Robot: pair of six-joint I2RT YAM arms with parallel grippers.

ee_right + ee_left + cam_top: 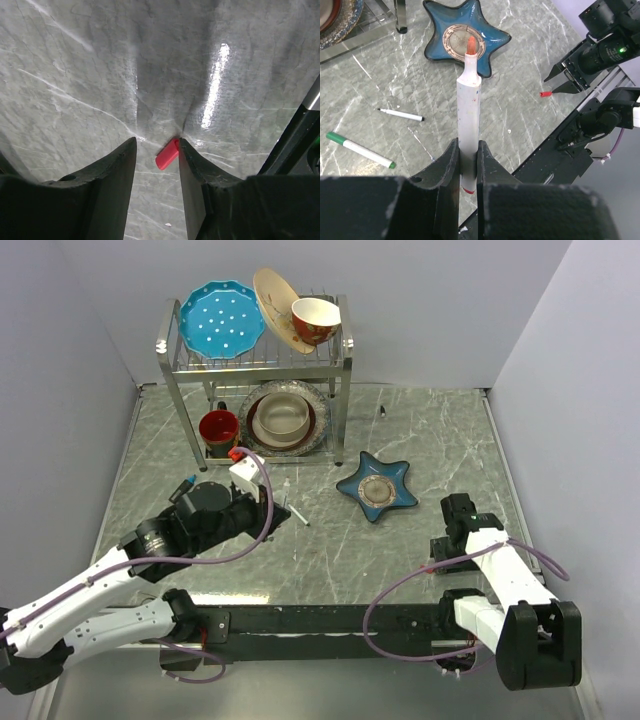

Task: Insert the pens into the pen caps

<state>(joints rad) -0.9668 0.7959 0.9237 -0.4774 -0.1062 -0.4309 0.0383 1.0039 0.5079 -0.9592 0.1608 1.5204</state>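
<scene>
The left claw (468,150) is pinched tight on a white red-tipped pen (468,105), nib bare and pointing to twelve o'clock at the star dish (492,37). The green pen (360,149) lies on the table at its nine o'clock. The right claw (156,142) stands part open, with the red cap (167,154) on the table (75,75) between its jaws, touching the three o'clock finger.

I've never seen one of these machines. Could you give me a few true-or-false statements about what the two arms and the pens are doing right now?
1. The left tool grips a red-tipped pen. True.
2. That pen has its cap on. False: its tip is bare.
3. The right tool holds the red cap in the air. False: the cap lies on the table between its open jaws.
4. A green-ended pen lies loose on the table. True.
</scene>
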